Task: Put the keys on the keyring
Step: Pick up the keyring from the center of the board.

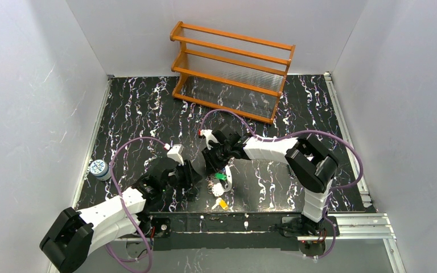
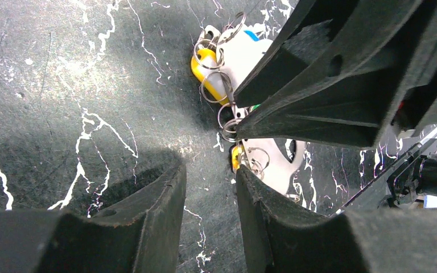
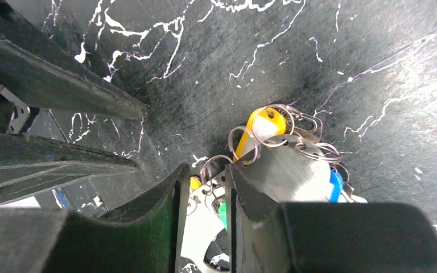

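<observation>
The keys (image 1: pixel 221 181) lie bunched on the black marbled table, joined by thin wire rings. The right wrist view shows a yellow head (image 3: pixel 262 126), a blue head (image 3: pixel 334 185) and a green head (image 3: pixel 222 214). The whitish keyring (image 3: pixel 205 227) lies among them and also shows in the left wrist view (image 2: pixel 279 162). My right gripper (image 3: pixel 207 173) stands partly open just above the keyring, the green head below its jaws. My left gripper (image 2: pixel 210 176) is open and empty on bare table, its right fingertip beside a yellow head (image 2: pixel 236 157). Another yellow head (image 2: pixel 205 62) lies further off.
One loose yellow key (image 1: pixel 222 203) lies near the table's front edge. A round blue-and-white disc (image 1: pixel 98 168) sits at the left edge. A wooden rack (image 1: pixel 233 68) stands at the back. The two grippers (image 1: pixel 196 176) (image 1: pixel 215 169) are close together.
</observation>
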